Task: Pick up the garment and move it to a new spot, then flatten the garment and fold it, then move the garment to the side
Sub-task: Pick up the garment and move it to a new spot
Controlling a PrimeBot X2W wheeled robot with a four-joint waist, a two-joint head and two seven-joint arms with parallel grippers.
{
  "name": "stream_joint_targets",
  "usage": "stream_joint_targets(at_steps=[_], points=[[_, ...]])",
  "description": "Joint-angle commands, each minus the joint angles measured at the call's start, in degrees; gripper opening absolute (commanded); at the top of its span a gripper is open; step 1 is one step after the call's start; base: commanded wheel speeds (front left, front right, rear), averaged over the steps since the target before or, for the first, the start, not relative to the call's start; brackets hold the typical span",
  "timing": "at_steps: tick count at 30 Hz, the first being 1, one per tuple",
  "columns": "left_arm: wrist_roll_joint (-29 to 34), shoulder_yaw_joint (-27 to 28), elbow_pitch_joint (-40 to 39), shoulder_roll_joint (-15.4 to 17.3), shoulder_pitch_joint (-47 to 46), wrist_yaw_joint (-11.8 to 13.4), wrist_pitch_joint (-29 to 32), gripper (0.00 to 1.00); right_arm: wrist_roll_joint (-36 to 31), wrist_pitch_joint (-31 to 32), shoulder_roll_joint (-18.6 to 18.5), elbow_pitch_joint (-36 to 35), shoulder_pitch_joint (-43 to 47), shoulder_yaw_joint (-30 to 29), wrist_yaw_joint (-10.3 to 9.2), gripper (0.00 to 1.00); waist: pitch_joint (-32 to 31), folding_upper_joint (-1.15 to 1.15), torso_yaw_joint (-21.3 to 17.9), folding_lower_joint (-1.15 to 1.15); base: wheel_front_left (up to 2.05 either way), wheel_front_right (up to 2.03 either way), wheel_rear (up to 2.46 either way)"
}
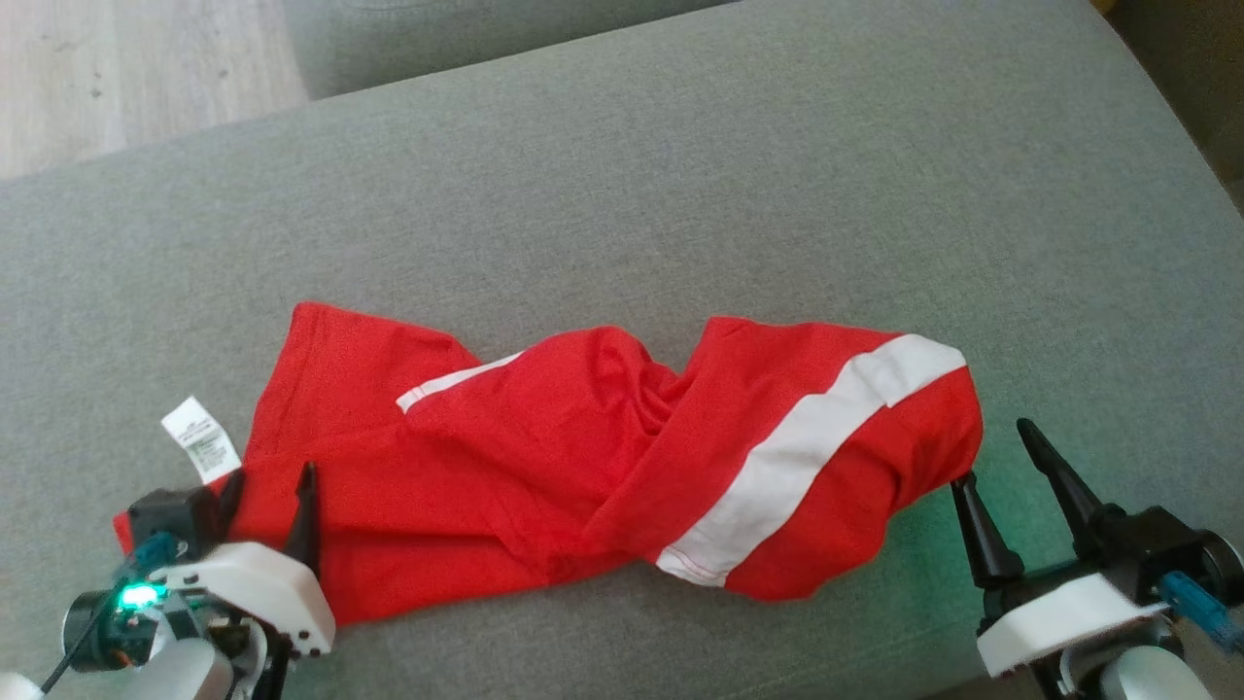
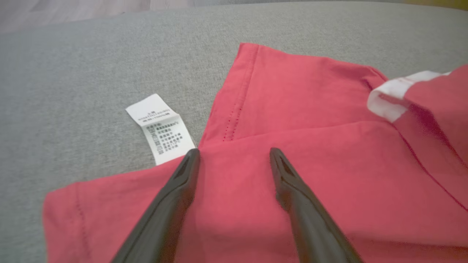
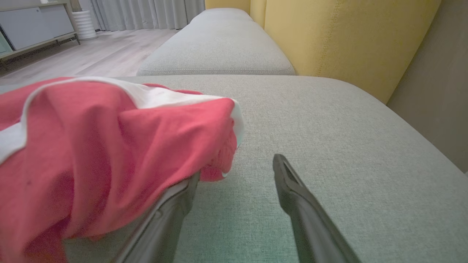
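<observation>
Garment (image 1: 583, 457) lies twisted on the cushion (image 1: 680, 175), lengthwise between our arms; our left gripper (image 1: 271, 473), spread open, is over its left end, our right gripper (image 1: 992, 452), also spread, just beside the other.

Lit softly and evenly, without glare. Faint shadow only beneath the crumpled red cotton garment with white stripe (image 1: 544, 467). Green tint on the grey woven sofa cushion (image 1: 914, 559), lower right of head view. Softens near the long dark fingers (image 2: 172, 212) in wrist views; bends slightly toward edges.
</observation>
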Motion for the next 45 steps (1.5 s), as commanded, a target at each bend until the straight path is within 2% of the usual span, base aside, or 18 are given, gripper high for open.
stream_joint_targets(at_steps=[1, 17, 24, 31, 37, 38, 39, 45], points=[[-0.4, 2.2, -0.9, 1.7, -2.6, -0.1, -0.2, 1.0, 0.5, 0.0, -1.6, -1.5, -0.8, 0.7, 0.44, 1.0, 0.2, 0.0, -0.2, 0.0, 0.0, 0.0, 0.0], [-1.2, 2.3, 1.8, 0.4, -1.7, -0.3, -2.9, 1.0, 0.5, -0.5, -1.8, -2.6, -0.4, -0.5, 0.44, 1.0, -1.8, 0.0, -2.1, 0.0, 0.0, 0.0, 0.0], [-0.2, 0.3, 4.0, 0.9, -2.6, -0.6, -0.6, 1.0, 0.6, 0.1, -2.0, -3.9, 0.0, 0.0, 0.44, 1.0, -2.1, 0.0, -1.6, 0.0, 0.0, 0.0, 0.0], [-1.3, -2.9, 7.1, 0.6, -4.4, -4.8, 5.6, 1.0, 1.1, 0.2, -2.5, -4.6, -0.1, 0.3, 0.44, 1.0, -1.0, 0.0, -1.4, 0.0, 0.0, 0.0, 0.0], [-1.9, -6.6, 9.5, -1.4, -6.1, -9.3, 10.0, 0.98, 1.3, -0.2, -2.2, -4.7, -0.8, 0.5, 0.44, 1.0, 1.0, 0.0, -1.6, 0.0, 0.0, 0.0, 0.0], [-1.7, -7.0, 9.8, -1.8, -6.4, -9.7, 10.1, 0.42, 1.4, -0.3, -2.1, -4.7, -0.9, 0.5, 0.44, 1.0, 1.3, 0.0, -1.6, 0.0, 0.0, 0.0, 0.0], [-1.6, -7.3, 10.1, -2.2, -6.6, -10.0, 10.0, 0.0, 1.5, -0.3, -2.1, -4.6, -1.0, 0.6, 0.44, 1.0, 1.5, 0.0, -1.7, 0.0, 0.0, 0.0, 0.0], [-2.1, -7.9, 10.8, -4.2, -7.5, -12.3, 8.2, 0.0, 1.6, -0.8, -1.8, -3.6, -1.4, 0.4, 0.44, 1.0, 1.8, 0.0, -1.4, 0.0, 0.0, 0.0, 0.0]])
